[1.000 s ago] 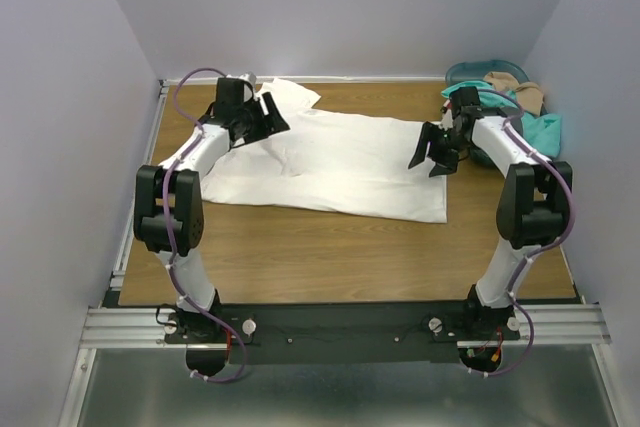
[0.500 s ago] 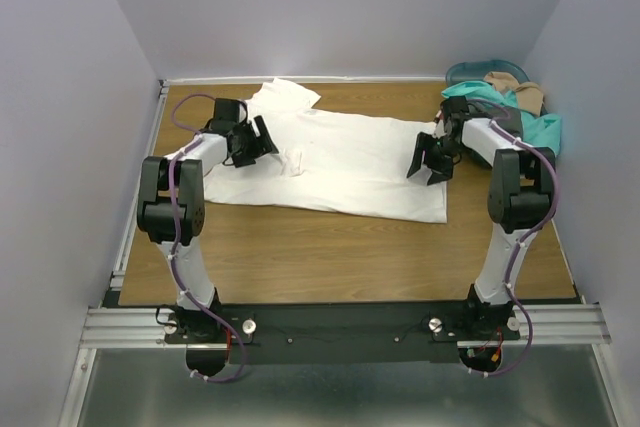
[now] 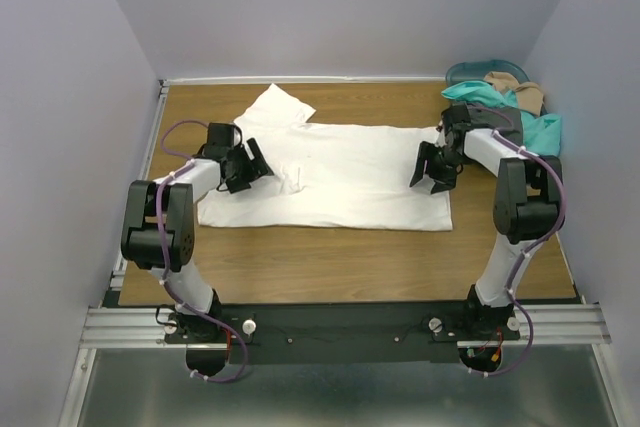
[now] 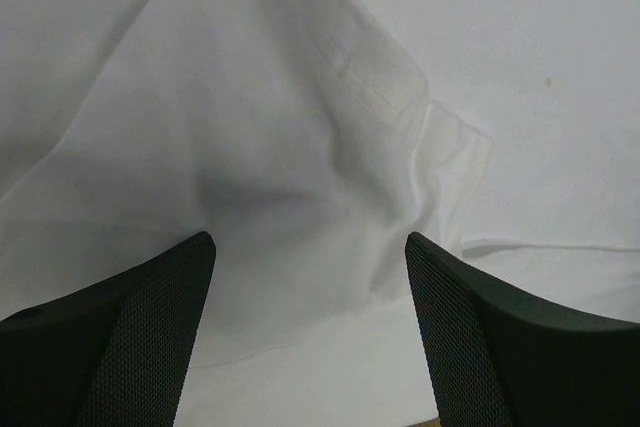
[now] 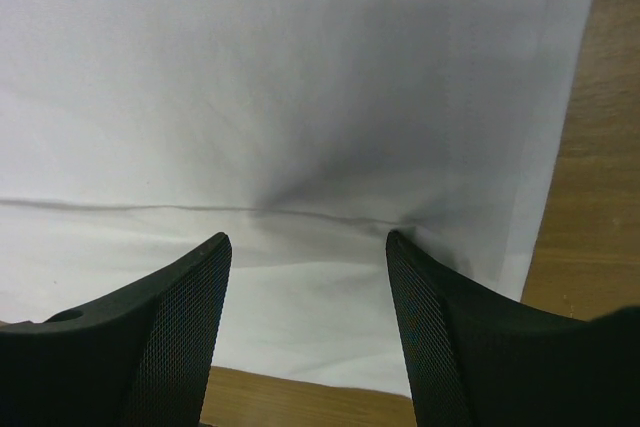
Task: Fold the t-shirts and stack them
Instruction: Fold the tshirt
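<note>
The large white t-shirt lies spread flat across the middle of the table, one sleeve pointing to the back left. My left gripper is low over the shirt's left part, jaws open, with a creased hem of white fabric under the left gripper. My right gripper is open over the shirt's right edge; white cloth lies beneath the right gripper. Neither holds anything. A teal t-shirt and a tan one are heaped at the back right.
A round teal basket stands in the back right corner behind the heap. Bare wooden table runs along the near side, and wood shows past the shirt's right edge. Walls close in on three sides.
Both arms have drawn back toward the near edge and lowered onto the shirt. The shirt has shifted nearer and lies flatter, its sleeve spread out. The left jaws have widened a little.
</note>
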Tool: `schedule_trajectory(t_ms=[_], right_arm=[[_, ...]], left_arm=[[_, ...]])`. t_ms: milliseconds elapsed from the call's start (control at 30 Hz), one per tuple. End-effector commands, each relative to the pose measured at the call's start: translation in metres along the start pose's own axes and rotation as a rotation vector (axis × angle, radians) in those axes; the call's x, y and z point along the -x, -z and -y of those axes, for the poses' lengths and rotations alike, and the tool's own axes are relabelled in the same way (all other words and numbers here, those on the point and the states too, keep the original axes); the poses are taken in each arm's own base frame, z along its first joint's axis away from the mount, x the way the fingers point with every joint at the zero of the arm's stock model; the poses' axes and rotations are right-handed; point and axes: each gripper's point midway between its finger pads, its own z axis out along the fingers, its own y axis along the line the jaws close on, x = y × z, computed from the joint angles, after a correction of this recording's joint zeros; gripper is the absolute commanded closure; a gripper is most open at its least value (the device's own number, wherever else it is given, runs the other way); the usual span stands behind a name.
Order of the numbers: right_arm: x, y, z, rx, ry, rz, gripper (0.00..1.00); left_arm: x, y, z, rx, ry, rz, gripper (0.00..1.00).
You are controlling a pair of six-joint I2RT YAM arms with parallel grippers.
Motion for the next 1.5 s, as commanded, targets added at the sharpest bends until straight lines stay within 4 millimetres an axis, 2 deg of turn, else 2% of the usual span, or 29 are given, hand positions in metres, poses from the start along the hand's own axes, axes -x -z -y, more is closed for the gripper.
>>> schedule_trajectory(t_ms=[0, 133, 300, 600, 733, 767, 800, 833, 867, 900, 967, 1000, 1067, 1100, 1167, 1200, 1233, 1333, 1367, 1400, 1433, 1467], right_arm=[[-0.05, -0.014, 0.026, -0.087, -0.046, -0.144, 0.29], [-0.062, -0.01, 0.022, -0.064, -0.071, -0.165, 0.29], [-0.086, -0.007, 0.025, -0.066, -0.096, -0.209, 0.29], [-0.12, 0.004, 0.033, -0.084, -0.122, -0.263, 0.29], [-0.115, 0.013, 0.028, -0.063, -0.119, -0.246, 0.29], [-0.11, 0.016, 0.025, -0.058, -0.116, -0.234, 0.29], [-0.106, 0.019, 0.023, -0.056, -0.114, -0.224, 0.29], [-0.09, 0.026, 0.018, -0.051, -0.107, -0.181, 0.29], [-0.084, 0.033, 0.016, -0.051, -0.104, -0.162, 0.29], [-0.076, 0.038, 0.013, -0.053, -0.105, -0.139, 0.29], [-0.049, 0.052, 0.006, -0.053, -0.104, -0.064, 0.29], [-0.039, 0.055, 0.004, -0.056, -0.101, -0.04, 0.29], [-0.021, 0.06, 0.004, -0.076, -0.096, 0.005, 0.29], [-0.003, 0.064, 0.0, -0.076, -0.087, 0.043, 0.29], [0.013, 0.064, 0.003, -0.109, -0.075, 0.075, 0.29], [0.027, 0.067, 0.002, -0.114, -0.061, 0.107, 0.3], [0.034, 0.059, 0.006, -0.14, -0.06, 0.103, 0.3], [0.063, 0.057, 0.004, -0.145, -0.04, 0.173, 0.33], [0.069, 0.049, 0.005, -0.15, -0.04, 0.173, 0.34], [0.079, 0.048, 0.007, -0.165, -0.038, 0.204, 0.34], [0.09, 0.049, 0.007, -0.17, -0.036, 0.228, 0.35], [0.096, 0.041, 0.009, -0.179, -0.034, 0.228, 0.36]], left_arm=[[-0.062, 0.015, -0.044, 0.155, 0.084, -0.146, 0.14], [-0.067, 0.028, -0.048, 0.175, 0.077, -0.142, 0.14], [-0.09, 0.04, -0.055, 0.18, 0.099, -0.175, 0.14], [-0.117, 0.059, -0.063, 0.193, 0.122, -0.209, 0.14], [-0.106, 0.07, -0.054, 0.179, 0.113, -0.181, 0.14], [-0.1, 0.072, -0.05, 0.173, 0.11, -0.168, 0.14], [-0.086, 0.076, -0.041, 0.155, 0.098, -0.136, 0.14], [-0.075, 0.08, -0.035, 0.148, 0.091, -0.107, 0.14], [-0.067, 0.082, -0.031, 0.144, 0.084, -0.09, 0.14], [-0.046, 0.087, -0.018, 0.12, 0.072, -0.043, 0.14], [-0.024, 0.089, -0.008, 0.11, 0.043, 0.009, 0.14], [-0.001, 0.094, 0.005, 0.088, 0.024, 0.06, 0.14], [0.019, 0.089, 0.008, 0.105, -0.001, 0.095, 0.14], [0.042, 0.092, 0.021, 0.082, -0.032, 0.146, 0.14], [0.057, 0.078, 0.022, 0.1, -0.05, 0.145, 0.15], [0.077, 0.079, 0.034, 0.078, -0.063, 0.184, 0.15], [0.081, 0.065, 0.032, 0.092, -0.073, 0.165, 0.16], [0.114, 0.056, 0.053, 0.059, -0.113, 0.226, 0.17], [0.117, 0.041, 0.052, 0.065, -0.129, 0.214, 0.17], [0.137, 0.043, 0.068, 0.037, -0.148, 0.261, 0.18], [0.139, 0.026, 0.064, 0.05, -0.163, 0.242, 0.19], [0.156, 0.027, 0.075, 0.038, -0.172, 0.272, 0.19]])
